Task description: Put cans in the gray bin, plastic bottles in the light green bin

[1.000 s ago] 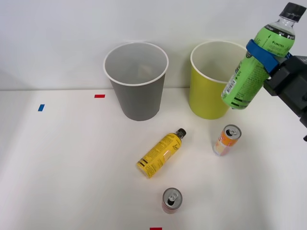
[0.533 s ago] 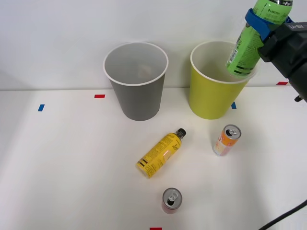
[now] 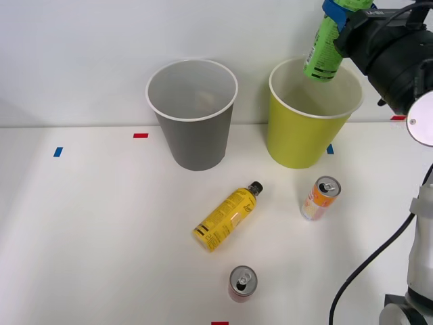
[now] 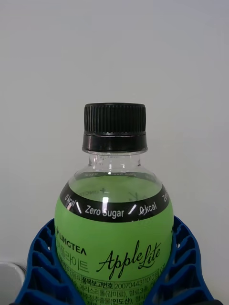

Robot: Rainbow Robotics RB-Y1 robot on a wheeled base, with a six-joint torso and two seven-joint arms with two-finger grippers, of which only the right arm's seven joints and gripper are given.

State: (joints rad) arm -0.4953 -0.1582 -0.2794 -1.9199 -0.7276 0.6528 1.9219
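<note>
The right gripper (image 3: 336,12) has its blue ribbed fingers (image 4: 40,267) clamped around the bright green black-capped plastic bottle (image 3: 323,49), suspended over the opening of the tall yellow-green plastic bin (image 3: 298,139) on the table (image 3: 101,237).

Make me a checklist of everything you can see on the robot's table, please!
Surface: white table, with small red and blue tape marks.
Job's things: green bottle held tilted above the light green bin; yellow bottle lying on its side; orange can and red can standing upright; gray bin beside the light green one.
Clutter: nothing seen.
Claw: right claw shut on the green bottle, blue fingers around its body.
Cables: a black cable hangs by the arm at the right edge.
Surroundings: plain white wall behind the bins.
</note>
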